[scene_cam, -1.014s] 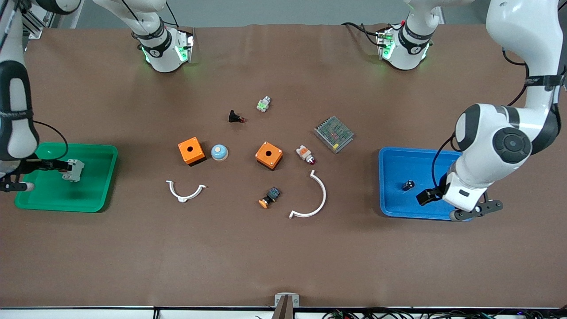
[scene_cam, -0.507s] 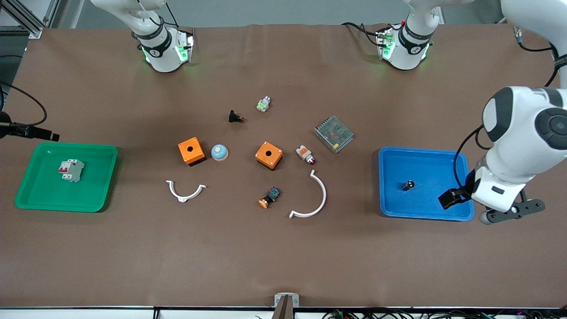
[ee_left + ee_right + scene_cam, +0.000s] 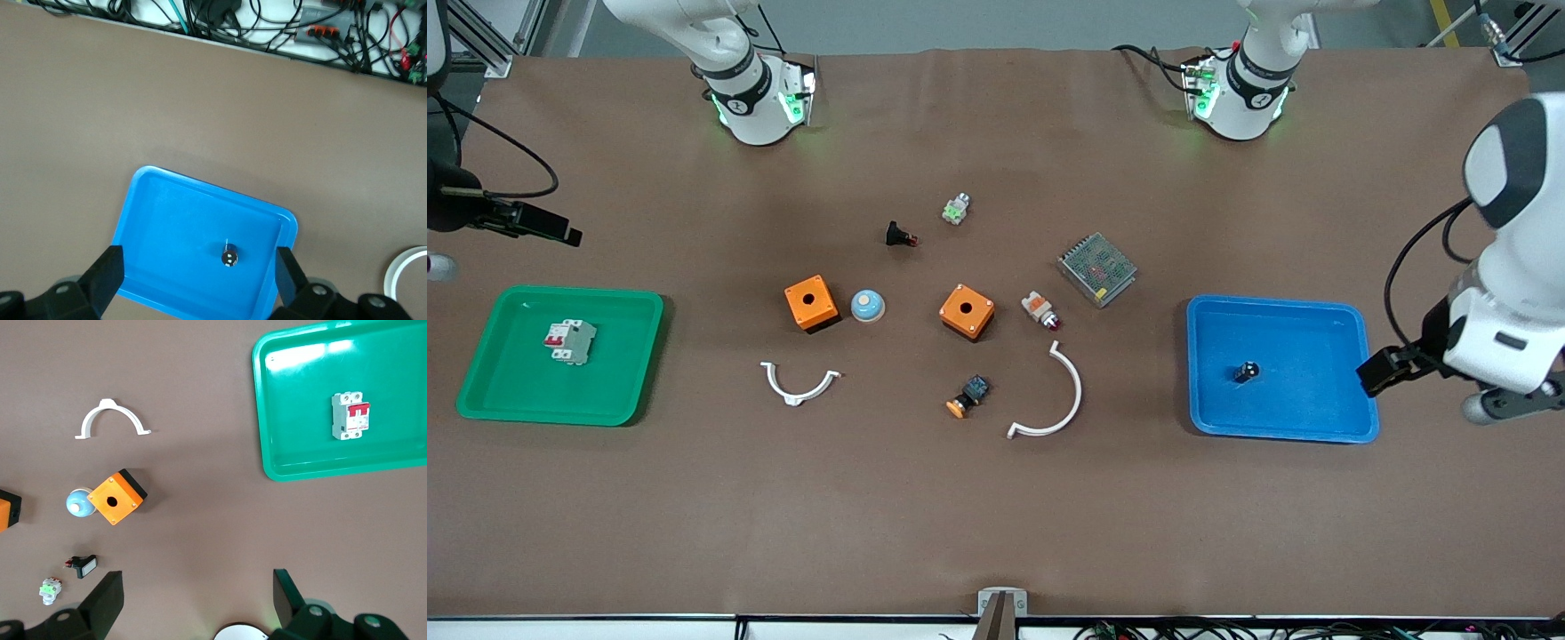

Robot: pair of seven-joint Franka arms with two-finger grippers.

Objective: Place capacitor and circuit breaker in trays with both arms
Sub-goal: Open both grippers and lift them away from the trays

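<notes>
Brown desk [image 3: 996,498]: circuit breaker [image 3: 569,341] in green tray [image 3: 480,404], capacitor [image 3: 1247,371] in blue tray [image 3: 1280,427], no readable writing; left gripper [image 3: 197,283] and right gripper [image 3: 197,603] jaws wide, empty

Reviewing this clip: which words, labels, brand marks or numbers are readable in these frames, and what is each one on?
None can be read.
Circuit breaker in the green tray: no legible print on its face.
Capacitor in the blue tray: too small to show marking.
Grey mesh-topped unit: no readable label.
Dark bands on the arm bases: any marks too small to read.
</notes>
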